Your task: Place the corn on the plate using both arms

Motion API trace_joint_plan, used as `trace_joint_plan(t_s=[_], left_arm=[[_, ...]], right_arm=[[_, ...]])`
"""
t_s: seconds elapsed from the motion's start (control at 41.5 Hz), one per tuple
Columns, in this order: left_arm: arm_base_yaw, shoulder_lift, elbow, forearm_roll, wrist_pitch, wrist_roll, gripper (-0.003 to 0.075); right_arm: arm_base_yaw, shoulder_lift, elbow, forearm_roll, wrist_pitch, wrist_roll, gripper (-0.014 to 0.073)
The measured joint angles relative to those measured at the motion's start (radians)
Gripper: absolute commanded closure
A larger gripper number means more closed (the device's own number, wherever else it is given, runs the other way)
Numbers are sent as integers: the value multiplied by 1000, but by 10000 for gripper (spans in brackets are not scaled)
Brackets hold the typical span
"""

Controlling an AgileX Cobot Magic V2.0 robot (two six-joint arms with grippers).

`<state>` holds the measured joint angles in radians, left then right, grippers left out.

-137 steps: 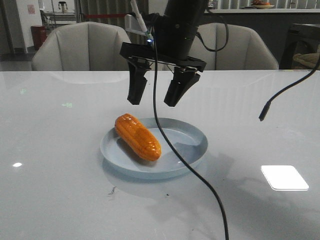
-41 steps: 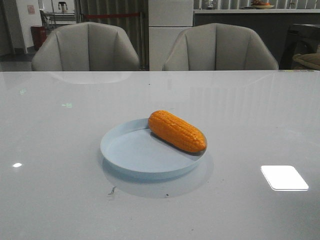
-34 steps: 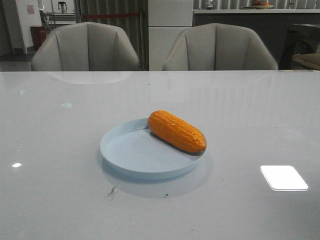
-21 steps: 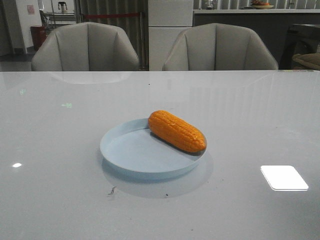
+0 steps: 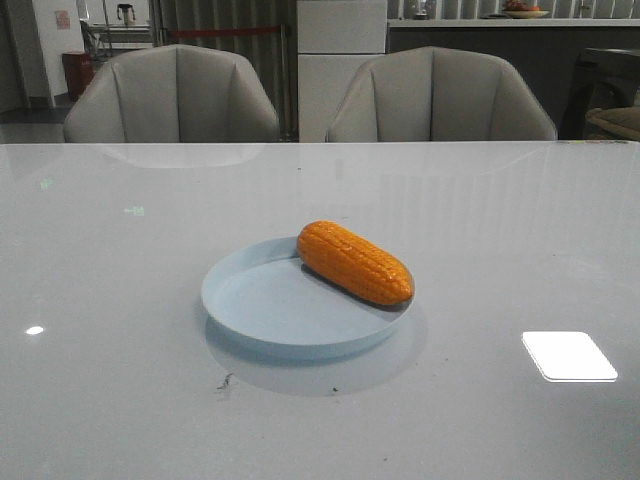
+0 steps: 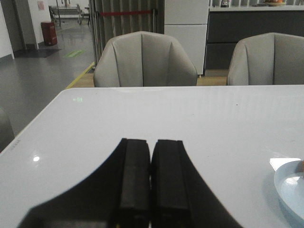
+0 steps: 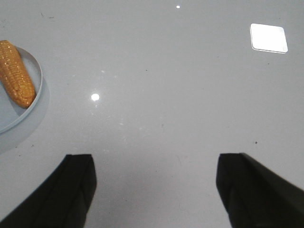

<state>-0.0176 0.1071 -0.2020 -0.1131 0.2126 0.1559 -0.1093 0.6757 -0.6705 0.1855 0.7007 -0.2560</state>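
plate [image 6: 290, 190]: cut by the left wrist picture's edge, only part of rim visible | corn [image 6: 300, 166]: only a small blurred orange piece above that rim | plate [image 7: 33, 102]: cut by the right wrist picture's edge

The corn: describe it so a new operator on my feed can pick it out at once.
Start at the glossy white table in the front view, in front of two grey chairs. Near the middle sits a round pale-blue plate; the corn lies on its right rear part, along the rim. It is the only orange thing there, stubby, with rows of bumpy kernels.
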Motion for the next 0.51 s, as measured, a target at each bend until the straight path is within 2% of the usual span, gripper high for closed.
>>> trace_joint_plan(t_s=[0.169,0.362,0.507], left_arm=[[0,-110,93,0,-18,0,624],[0,-111,208,0,-69,0,624],[0,-111,208,0,-89,0,624]], right_arm=[[0,0,0,0,1,0,-29],[0,0,0,0,4,0,-29],[0,0,0,0,4,0,-29]])
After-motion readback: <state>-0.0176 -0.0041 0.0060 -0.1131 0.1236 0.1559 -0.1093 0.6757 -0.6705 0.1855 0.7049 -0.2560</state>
